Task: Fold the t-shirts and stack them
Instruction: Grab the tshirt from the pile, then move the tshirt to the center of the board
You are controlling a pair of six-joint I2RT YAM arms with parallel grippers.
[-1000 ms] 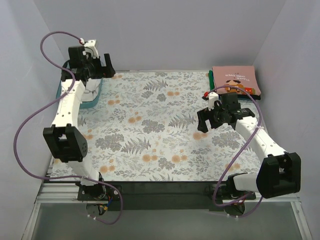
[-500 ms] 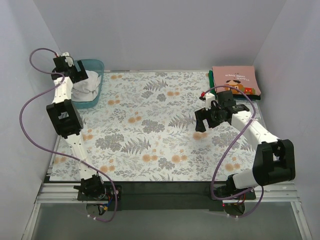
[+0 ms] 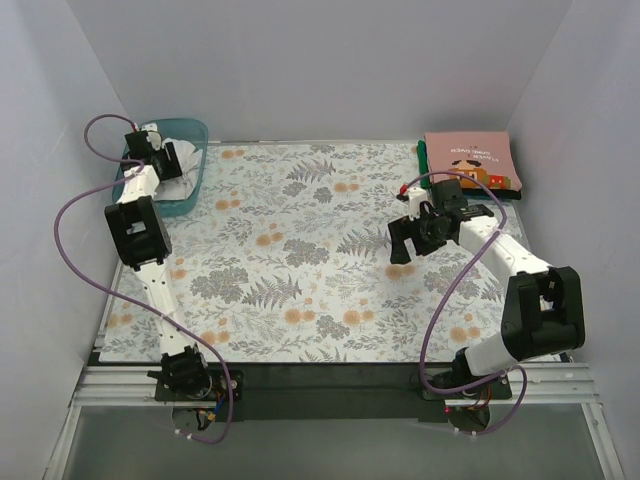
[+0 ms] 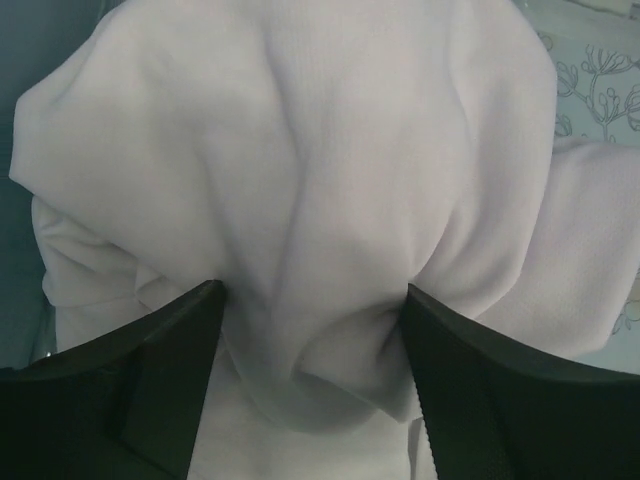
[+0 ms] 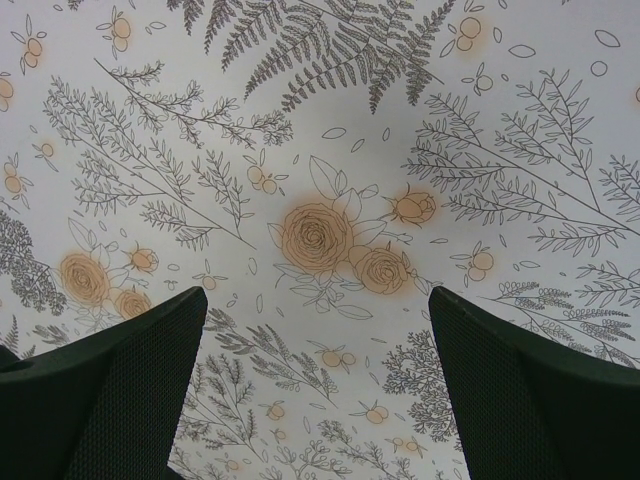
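A crumpled white t-shirt lies in the teal plastic tray at the far left. My left gripper is down in the tray. In the left wrist view the white t-shirt fills the frame, and the left gripper is open with a bunch of cloth between its spread jaws. A folded salmon-pink t-shirt lies on a dark green one at the far right. My right gripper hovers open and empty over the floral tablecloth.
The floral tablecloth covers the table between the arms. White walls close in the left, back and right. The purple cable loops beside the left arm.
My left arm has swung back and left and dropped its gripper into the tray onto the white t-shirt. My right gripper has barely moved and stays open.
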